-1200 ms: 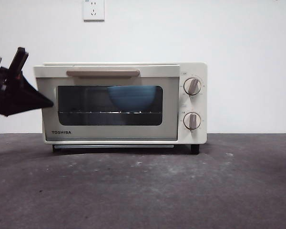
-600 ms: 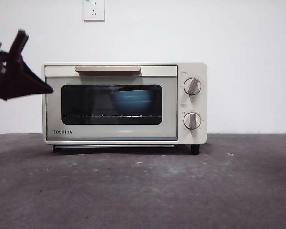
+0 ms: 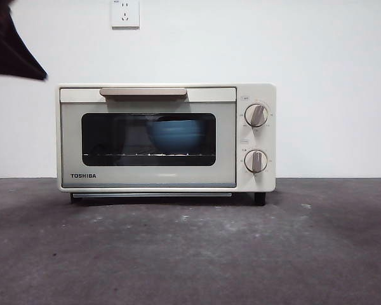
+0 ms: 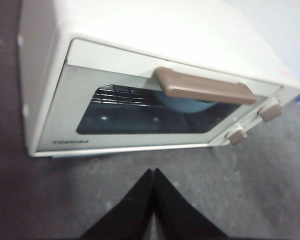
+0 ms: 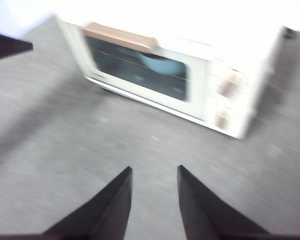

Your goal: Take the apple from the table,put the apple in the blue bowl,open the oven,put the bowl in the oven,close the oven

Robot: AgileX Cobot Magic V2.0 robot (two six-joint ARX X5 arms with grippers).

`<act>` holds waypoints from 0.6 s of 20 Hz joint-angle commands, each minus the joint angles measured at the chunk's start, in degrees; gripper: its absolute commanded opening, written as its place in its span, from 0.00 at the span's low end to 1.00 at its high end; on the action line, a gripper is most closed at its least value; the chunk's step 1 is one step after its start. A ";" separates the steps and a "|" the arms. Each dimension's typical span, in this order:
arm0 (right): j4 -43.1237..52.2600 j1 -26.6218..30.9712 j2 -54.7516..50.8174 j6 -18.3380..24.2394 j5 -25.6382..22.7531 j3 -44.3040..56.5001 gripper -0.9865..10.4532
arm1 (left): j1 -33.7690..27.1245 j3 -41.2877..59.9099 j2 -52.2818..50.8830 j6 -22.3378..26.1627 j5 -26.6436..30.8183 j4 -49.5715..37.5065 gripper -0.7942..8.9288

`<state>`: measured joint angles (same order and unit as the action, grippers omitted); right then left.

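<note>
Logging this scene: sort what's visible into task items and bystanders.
Task items: cream-white toaster oven, door shut; matte blue bowl on the rack inside; dark grey rough table; left gripper, shut and empty.
Bystanders: white wall socket.

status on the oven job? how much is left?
Looks essentially done: the cream-white toaster oven has its door shut, with the matte blue bowl on the rack inside. The apple isn't visible. Left pincer is shut and empty, right pincer open; nothing is left.
</note>
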<state>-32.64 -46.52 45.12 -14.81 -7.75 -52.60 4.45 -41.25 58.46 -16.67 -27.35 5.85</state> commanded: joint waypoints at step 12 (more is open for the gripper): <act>36.00 -0.55 0.46 1.81 5.40 20.48 0.09 | 3.89 -0.68 -22.05 8.31 6.82 20.44 0.09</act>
<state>1.72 -46.52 45.25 -13.72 -2.24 -32.10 8.16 -41.23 36.49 -9.80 -20.86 26.37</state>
